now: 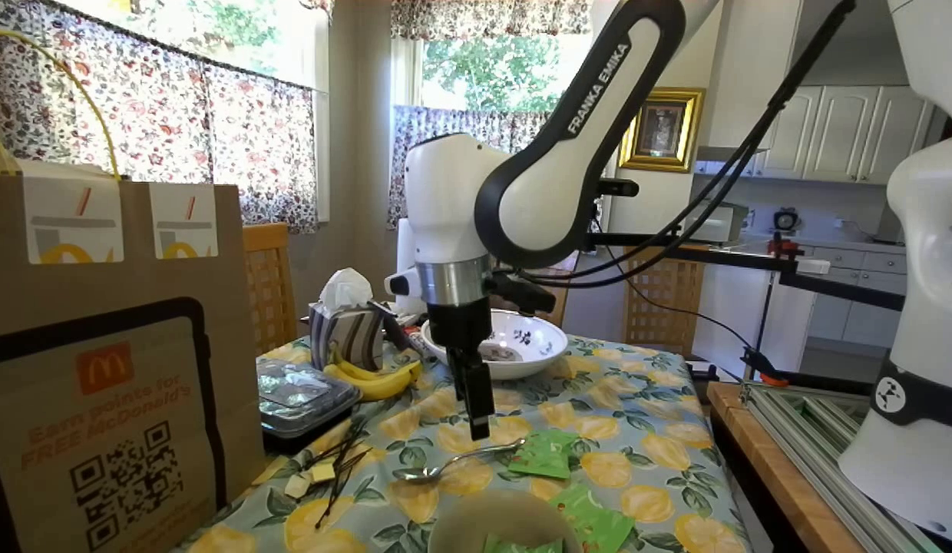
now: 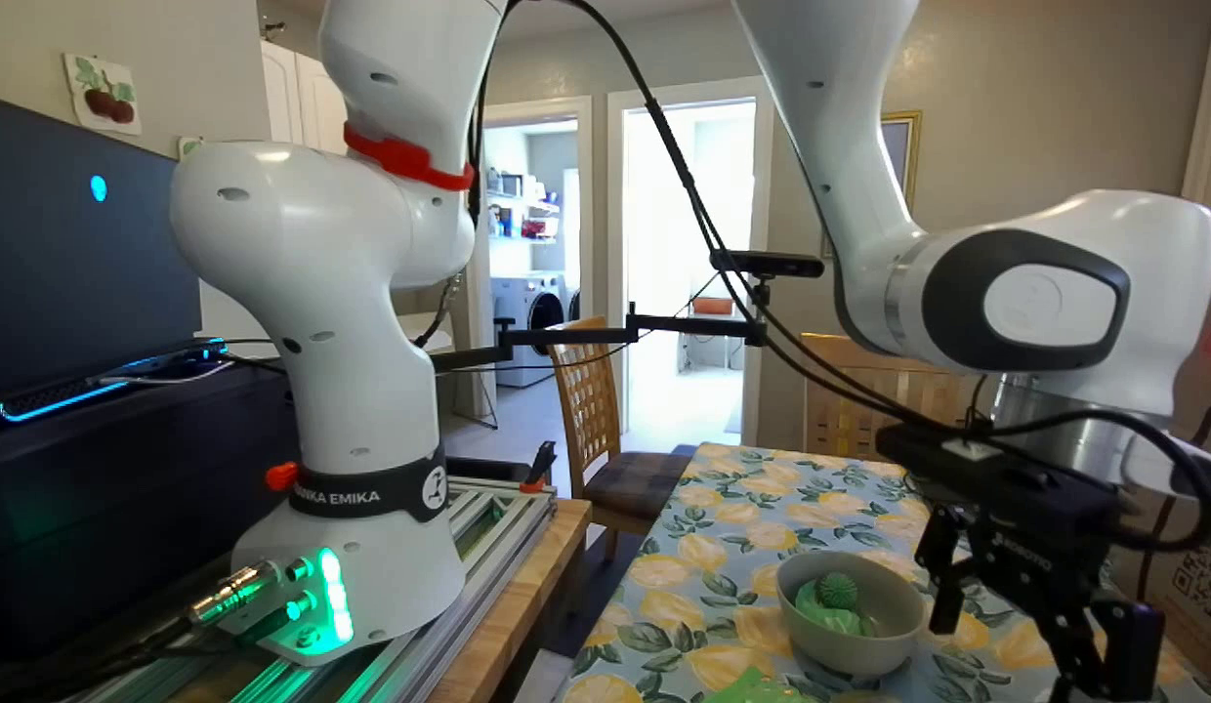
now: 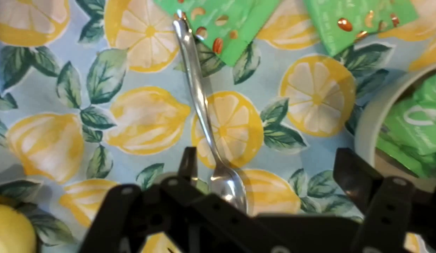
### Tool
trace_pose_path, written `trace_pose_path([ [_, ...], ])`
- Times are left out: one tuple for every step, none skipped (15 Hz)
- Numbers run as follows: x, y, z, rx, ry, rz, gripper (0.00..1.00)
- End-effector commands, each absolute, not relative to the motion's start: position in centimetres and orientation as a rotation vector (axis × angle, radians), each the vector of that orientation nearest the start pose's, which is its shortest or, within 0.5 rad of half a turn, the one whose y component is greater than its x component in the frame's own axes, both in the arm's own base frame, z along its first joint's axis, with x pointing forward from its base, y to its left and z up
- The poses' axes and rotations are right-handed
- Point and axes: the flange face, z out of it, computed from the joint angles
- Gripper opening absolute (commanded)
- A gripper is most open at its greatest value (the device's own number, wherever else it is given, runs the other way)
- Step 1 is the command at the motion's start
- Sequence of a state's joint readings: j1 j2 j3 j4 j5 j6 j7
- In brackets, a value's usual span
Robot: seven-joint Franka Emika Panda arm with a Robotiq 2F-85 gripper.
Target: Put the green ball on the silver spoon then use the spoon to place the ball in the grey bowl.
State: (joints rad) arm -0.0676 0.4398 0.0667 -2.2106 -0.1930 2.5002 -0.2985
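Black fingers (image 3: 187, 164) are showing closest in the wrist view, standing wide apart, so the gripper (image 3: 267, 160) is hovering released near the grey bowl (image 2: 894, 591). Beneath it the silver spoon (image 3: 205, 118) is lying, also near the grey bowl, its scoop appearing between the fingers in that view, closer to the one farther from the bowl. Its long axis is running past the grey bowl instead of aiming into it, and the handle is pointing toward a green packet (image 3: 225, 26) and overlapping its edge. Inside the grey bowl the green ball (image 2: 838, 591) is resting on green wrapping (image 3: 415, 126), while another packet (image 1: 595, 518) is lying just beside the bowl. A lemon-patterned tablecloth (image 1: 637, 415) is spreading around it; across the spoon from it, bananas (image 1: 384, 384), a striped tissue box (image 1: 349, 338) and a patterned white bowl (image 1: 533, 361) are sitting. Far beyond the grey bowl, floral curtains (image 1: 253, 146) are hanging, and white cabinets (image 1: 837, 130) and a bright doorway (image 2: 679, 215) are showing.
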Motion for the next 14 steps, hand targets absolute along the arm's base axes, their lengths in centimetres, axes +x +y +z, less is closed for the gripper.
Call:
trace_pose_path([
  [50.5,1.7,21.6,-3.143,-0.504,0.181,1.0],
  [50.0,2.0,22.6,-3.157,-0.475,0.169,1.0],
  [49.6,2.3,23.5,-3.179,-0.422,0.157,1.0],
  [49.1,2.6,24.2,-3.194,-0.394,0.164,1.0],
  [48.8,2.7,25.0,-3.218,-0.346,0.153,1.0],
  [48.4,2.9,25.5,-3.232,-0.313,0.178,1.0],
  [48.0,3.0,26.0,-3.243,-0.271,0.189,1.0],
  [47.6,3.1,26.5,-3.245,-0.236,0.217,1.0],
  [47.2,3.2,26.8,-3.249,-0.209,0.231,1.0],
  [46.9,3.2,27.1,-3.245,-0.181,0.252,1.0],
  [46.6,3.2,27.4,-3.247,-0.164,0.269,1.0],
  [46.3,3.1,27.7,-3.247,-0.159,0.274,1.0],
  [46.1,3.0,27.9,-3.252,-0.159,0.276,1.0],
  [45.9,3.0,28.2,-3.255,-0.177,0.259,1.0],
])
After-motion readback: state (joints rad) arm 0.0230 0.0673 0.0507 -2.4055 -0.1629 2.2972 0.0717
